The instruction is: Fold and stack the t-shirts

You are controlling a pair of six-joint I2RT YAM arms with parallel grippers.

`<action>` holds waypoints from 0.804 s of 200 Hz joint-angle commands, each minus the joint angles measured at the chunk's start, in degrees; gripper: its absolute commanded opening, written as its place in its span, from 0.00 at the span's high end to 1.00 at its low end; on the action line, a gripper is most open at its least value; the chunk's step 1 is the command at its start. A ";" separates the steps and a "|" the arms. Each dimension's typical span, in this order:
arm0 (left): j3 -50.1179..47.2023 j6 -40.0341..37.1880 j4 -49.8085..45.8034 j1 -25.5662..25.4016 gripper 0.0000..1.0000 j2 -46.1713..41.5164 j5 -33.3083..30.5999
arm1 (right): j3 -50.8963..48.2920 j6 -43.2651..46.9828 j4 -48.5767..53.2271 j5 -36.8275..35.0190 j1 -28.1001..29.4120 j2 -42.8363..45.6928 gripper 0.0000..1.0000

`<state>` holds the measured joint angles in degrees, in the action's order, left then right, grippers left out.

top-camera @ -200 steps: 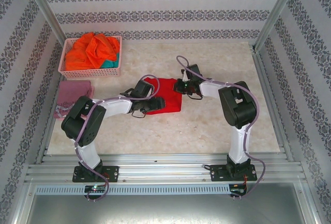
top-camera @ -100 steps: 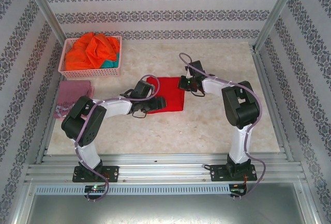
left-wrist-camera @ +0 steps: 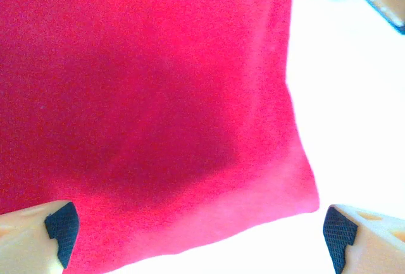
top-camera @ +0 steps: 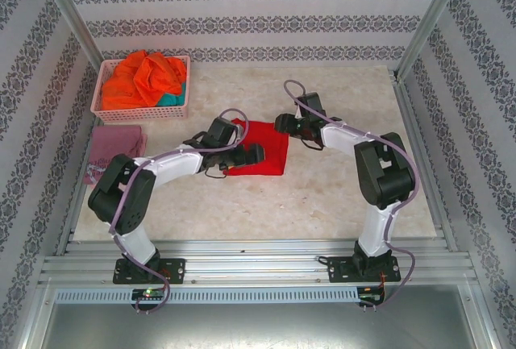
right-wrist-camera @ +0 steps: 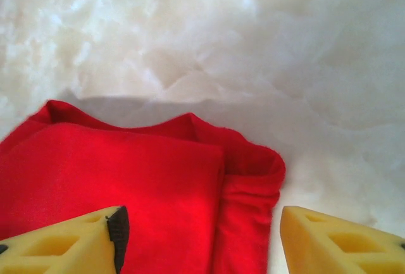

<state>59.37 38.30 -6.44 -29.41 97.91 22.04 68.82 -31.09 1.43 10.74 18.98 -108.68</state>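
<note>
Red shirt (top-camera: 266,151) let go, lying folded at mid-table.
Both grippers have just opened: left gripper (left-wrist-camera: 199,233) gapes over one edge, right gripper (right-wrist-camera: 201,230) stands parted above a folded corner. Stacking beside the maroon shirt (top-camera: 114,149) probably follows.

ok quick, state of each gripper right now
Left gripper: open, holding nothing, over the red t-shirt.
Right gripper: open, holding nothing, fingers either side of that shirt's folded corner.
</note>
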 commanded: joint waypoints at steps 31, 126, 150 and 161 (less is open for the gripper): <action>2.43 -4.97 -5.80 9.03 0.00 -2.53 1.05 | -3.78 -3.27 -1.91 1.78 1.49 1.39 0.25; 1.02 -4.91 -3.06 11.78 0.00 1.91 1.58 | 0.61 -2.14 1.77 8.67 3.19 -6.47 0.45; 0.16 -3.79 -0.45 11.83 0.00 2.90 2.22 | 1.93 -2.54 0.84 10.40 2.24 -8.49 0.55; 0.64 -3.90 0.16 11.80 0.05 3.96 2.65 | 2.61 -2.84 0.51 11.36 1.72 -9.53 0.57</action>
<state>60.51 34.72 -8.67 -17.98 99.61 23.42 69.73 -34.00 1.45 19.09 21.80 -115.48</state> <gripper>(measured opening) 0.986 0.448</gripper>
